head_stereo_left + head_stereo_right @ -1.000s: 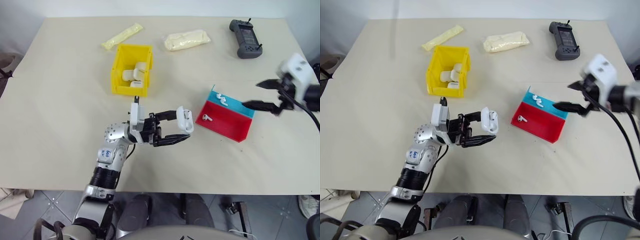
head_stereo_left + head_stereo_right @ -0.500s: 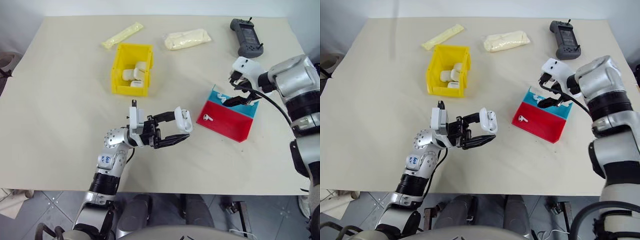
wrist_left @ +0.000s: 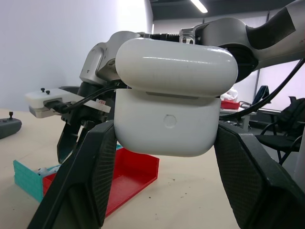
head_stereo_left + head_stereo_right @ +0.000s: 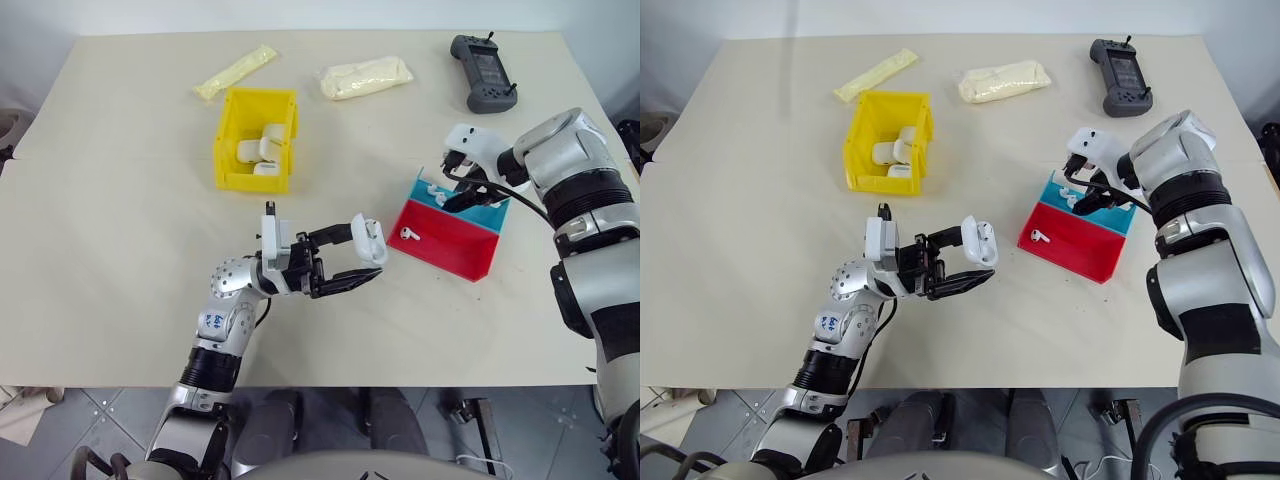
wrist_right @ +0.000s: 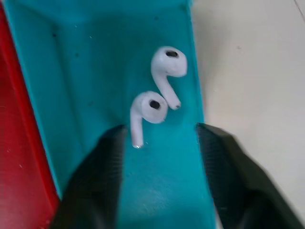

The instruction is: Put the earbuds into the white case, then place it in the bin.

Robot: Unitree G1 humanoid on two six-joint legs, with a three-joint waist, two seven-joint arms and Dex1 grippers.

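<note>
The right tool (image 5: 159,143) hangs half open just above two earbuds (image 5: 159,93) on the teal part of the tray (image 4: 470,255), one finger on each side of the nearer earbud, whose stem points back toward the tool. A third earbud (image 4: 407,233) lies on the red part. The left tool (image 4: 362,262) holds the white case (image 4: 369,239), lid up, above the desk (image 4: 120,230), well apart from the yellow bin (image 4: 228,140).
</note>
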